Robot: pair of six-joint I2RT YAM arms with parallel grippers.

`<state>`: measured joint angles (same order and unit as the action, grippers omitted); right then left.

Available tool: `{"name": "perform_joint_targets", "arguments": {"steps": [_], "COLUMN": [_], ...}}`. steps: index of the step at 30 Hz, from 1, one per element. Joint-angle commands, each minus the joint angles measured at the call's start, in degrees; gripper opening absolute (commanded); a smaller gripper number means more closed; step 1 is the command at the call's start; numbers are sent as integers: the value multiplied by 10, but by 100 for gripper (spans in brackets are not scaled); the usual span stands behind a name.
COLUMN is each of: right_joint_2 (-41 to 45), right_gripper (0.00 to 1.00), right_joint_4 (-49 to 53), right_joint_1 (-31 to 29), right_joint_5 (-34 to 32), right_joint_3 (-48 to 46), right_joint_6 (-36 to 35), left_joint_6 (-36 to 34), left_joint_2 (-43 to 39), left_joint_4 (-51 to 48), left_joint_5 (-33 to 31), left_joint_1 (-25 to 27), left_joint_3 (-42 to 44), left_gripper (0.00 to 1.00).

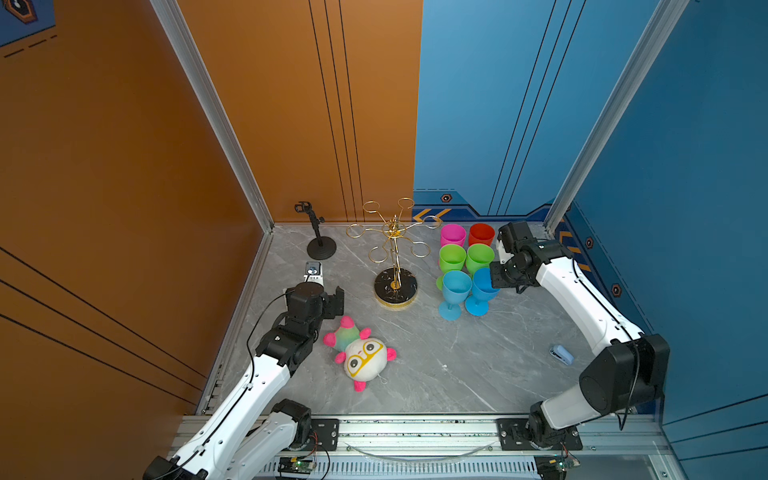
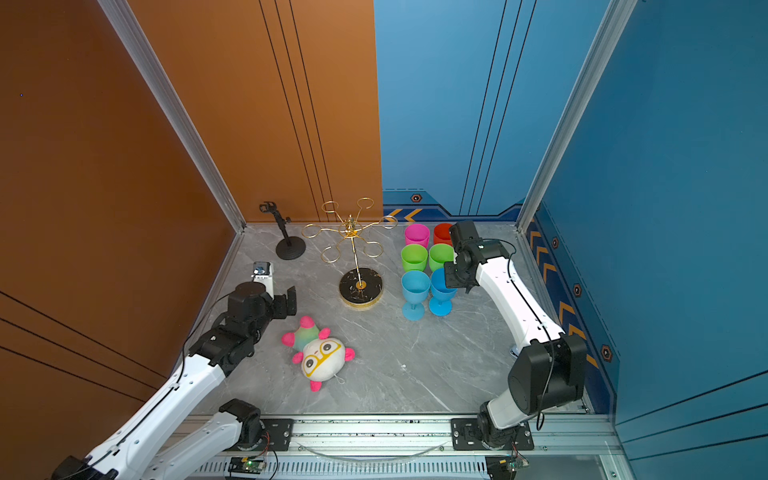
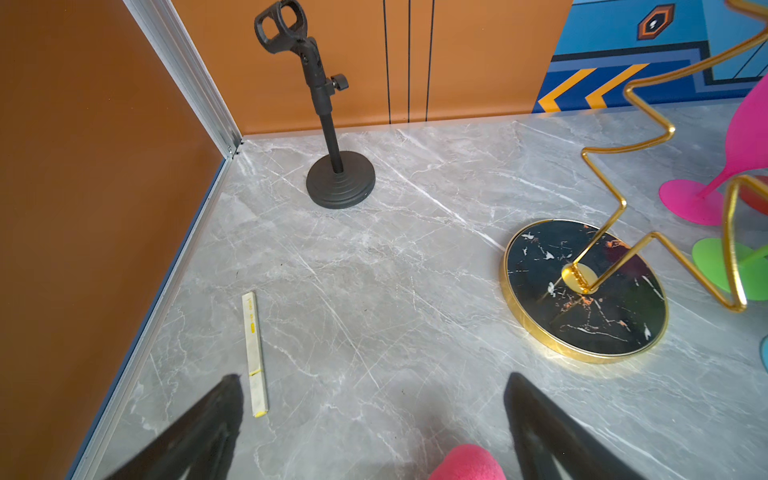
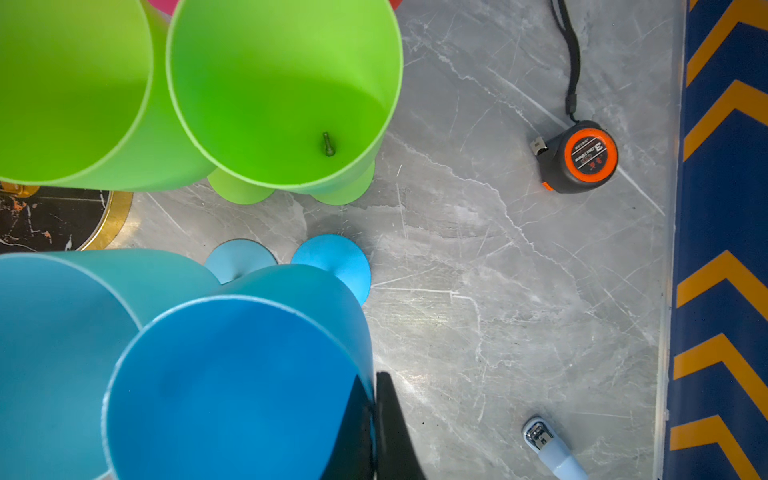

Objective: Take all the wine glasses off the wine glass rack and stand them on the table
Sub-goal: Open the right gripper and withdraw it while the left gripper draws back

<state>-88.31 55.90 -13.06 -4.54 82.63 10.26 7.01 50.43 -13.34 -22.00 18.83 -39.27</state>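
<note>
Wine glass, blue [image 1: 482, 286] [image 4: 232, 395]: off the wine glass rack [image 1: 403, 291], at the near right corner of a two-by-three cluster of glasses on the grey marbled table [image 1: 457, 365], to the right of the rack. Whether its foot rests on the table cannot be told.

Right gripper [image 1: 496, 278] [image 4: 376, 378]: clamped on the rim of this glass. The right wrist view shows one finger inside the bowl and one outside, with the wall between them.

Left gripper [image 1: 338, 301] [image 3: 374, 382]: jaws wide apart, holding nothing, above the table to the left of the rack's base and just beyond the plush toy [image 1: 361, 353].

Remaining glasses: light blue [image 1: 456, 286] just beside the held one; two green [image 1: 452, 255] [image 1: 479, 255] behind; pink [image 1: 453, 235] and red [image 1: 481, 234] at the back. All are upright.

Black clamp stand [image 1: 320, 245]: in the far left corner, well apart from the rack.
</note>
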Motion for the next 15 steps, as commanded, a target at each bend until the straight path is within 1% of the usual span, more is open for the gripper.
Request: {"name": "perform_joint_targets", "arguments": {"steps": [1, 6, 12, 15], "right_joint_2": [-10, -14, -21, -22], "right_gripper": [0, 0, 0, 4], "right_joint_4": [-8, -7, -6, -2], "right_joint_1": [3, 2, 2, 2], "right_joint_5": [8, -9, -6, -6], "right_joint_3": [-7, -15, -18, -16], "right_joint_6": [-5, -5, -6, -7], "left_joint_6": [7, 11, 9, 8], "left_joint_2": [10, 10, 5, 10], "left_joint_4": [38, 60, 70, 74], "left_joint_5": [-12, -4, -4, -7], "left_joint_1": [-13, -28, -35, -40], "left_joint_3": [9, 17, 27, 30], "left_gripper": [98, 98, 98, 98]}}
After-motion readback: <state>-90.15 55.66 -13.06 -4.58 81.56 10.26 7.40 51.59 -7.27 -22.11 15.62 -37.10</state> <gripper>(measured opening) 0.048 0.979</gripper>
